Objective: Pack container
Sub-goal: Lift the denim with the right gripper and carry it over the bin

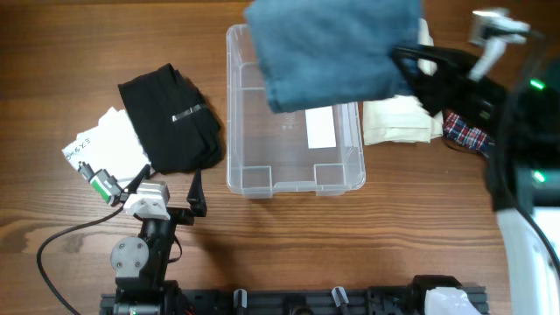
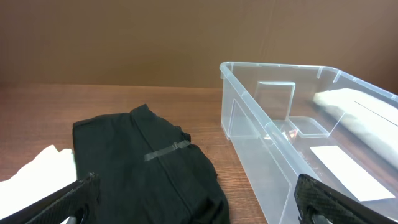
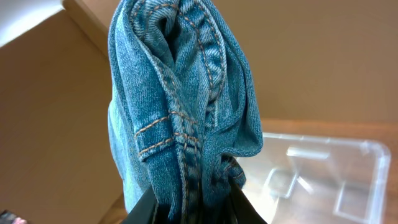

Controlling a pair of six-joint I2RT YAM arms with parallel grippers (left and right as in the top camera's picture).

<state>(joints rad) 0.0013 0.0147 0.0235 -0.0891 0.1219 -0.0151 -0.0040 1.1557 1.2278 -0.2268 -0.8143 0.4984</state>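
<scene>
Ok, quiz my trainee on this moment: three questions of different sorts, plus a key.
1. True or false: the right gripper is shut on the folded blue denim garment.
2. The folded black fabric garment lies: A) inside the clear plastic rectangular container; B) on the brown wooden table, left of the container; C) hanging above the container.
3. Fill in: the left gripper is ___ (open or shut).
Key: 1 true; 2 B; 3 open.
</scene>
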